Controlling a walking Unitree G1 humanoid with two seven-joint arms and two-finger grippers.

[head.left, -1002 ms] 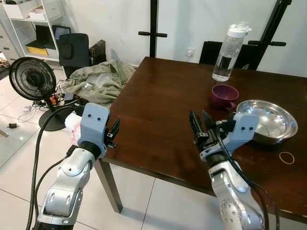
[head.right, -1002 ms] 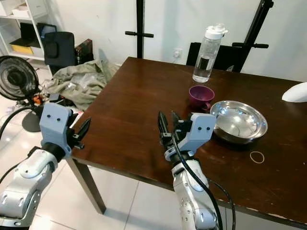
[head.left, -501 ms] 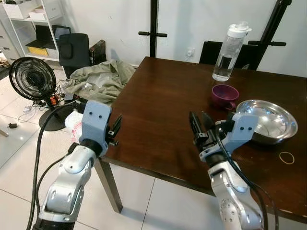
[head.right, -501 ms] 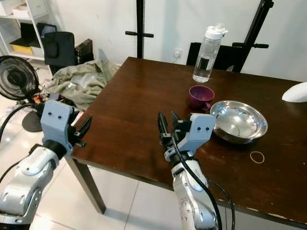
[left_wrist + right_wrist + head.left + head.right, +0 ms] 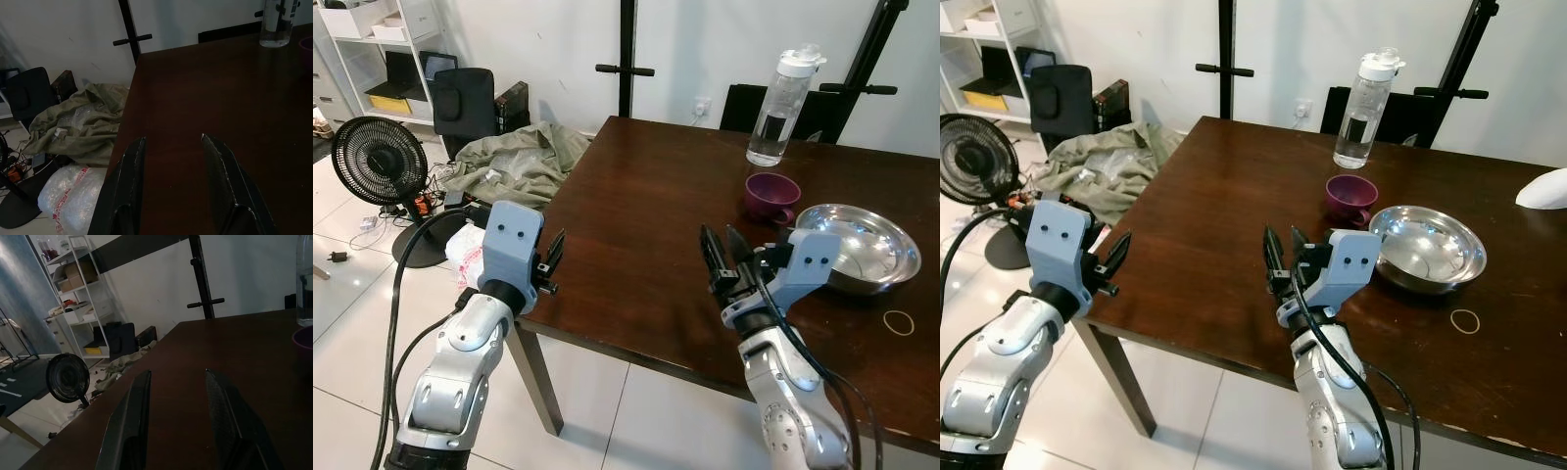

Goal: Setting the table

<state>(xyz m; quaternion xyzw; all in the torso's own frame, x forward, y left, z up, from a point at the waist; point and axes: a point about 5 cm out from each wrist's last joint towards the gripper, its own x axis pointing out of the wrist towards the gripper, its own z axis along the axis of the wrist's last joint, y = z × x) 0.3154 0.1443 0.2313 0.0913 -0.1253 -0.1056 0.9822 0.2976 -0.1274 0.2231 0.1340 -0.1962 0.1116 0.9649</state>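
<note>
Left eye: dark wood table (image 5: 636, 215). Bottle (image 5: 781, 106) stands near the far edge, purple cup (image 5: 771, 196) just in front of it, steel bowl (image 5: 857, 245) beside the cup toward the right edge, rubber band (image 5: 899, 322) in front of the bowl. Left gripper (image 5: 551, 260) hangs at the near left corner, right gripper (image 5: 722, 257) above the near edge, short of the cup.

Right eye: fan (image 5: 974, 162) and a cloth heap (image 5: 1102, 162) on the floor past the left edge.

Left wrist: fingers (image 5: 131, 171) spread, nothing held, over the left edge.

Right wrist: fingers (image 5: 137, 404) spread, nothing held, over bare wood.
</note>
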